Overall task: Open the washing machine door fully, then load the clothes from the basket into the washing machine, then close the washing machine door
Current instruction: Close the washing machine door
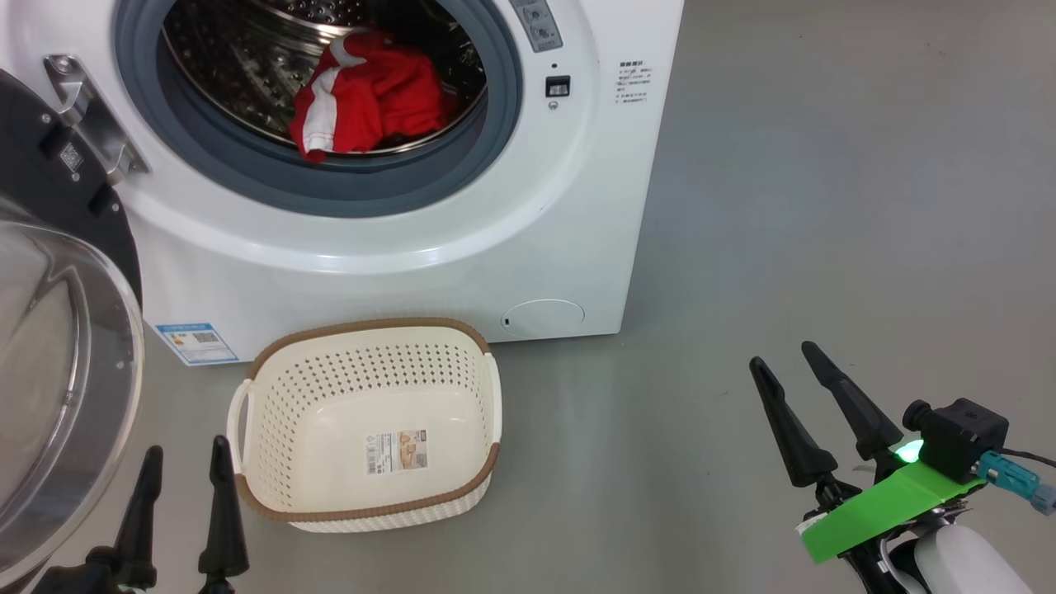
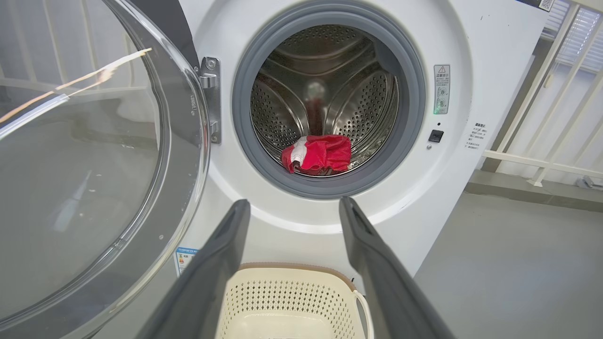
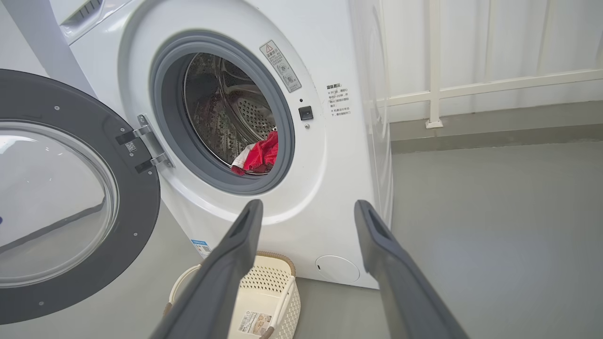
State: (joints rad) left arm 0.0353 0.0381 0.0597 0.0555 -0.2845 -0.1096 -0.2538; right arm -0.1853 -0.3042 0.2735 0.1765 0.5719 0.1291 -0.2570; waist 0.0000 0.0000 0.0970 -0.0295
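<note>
Left gripper (image 1: 186, 450): my fingers spread wide, nothing held; sits low, just left of basket (image 1: 367, 323). Right gripper (image 1: 782, 356): equally wide, nothing held, well off to right. Basket: no garments inside. Clothes (image 1: 371, 95): red heap in drum (image 1: 239, 74) of washing machine (image 1: 396, 272). Washing machine door (image 1: 58, 355): swung out on left-side hinge (image 1: 87, 115), immediately left of my left gripper. Judgement: loading done; door closing remains. Left arm nearer; push goes rightward toward opening.

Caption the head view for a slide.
Red clothes in washer, basket empty, door open; left gripper and right gripper open.
</note>
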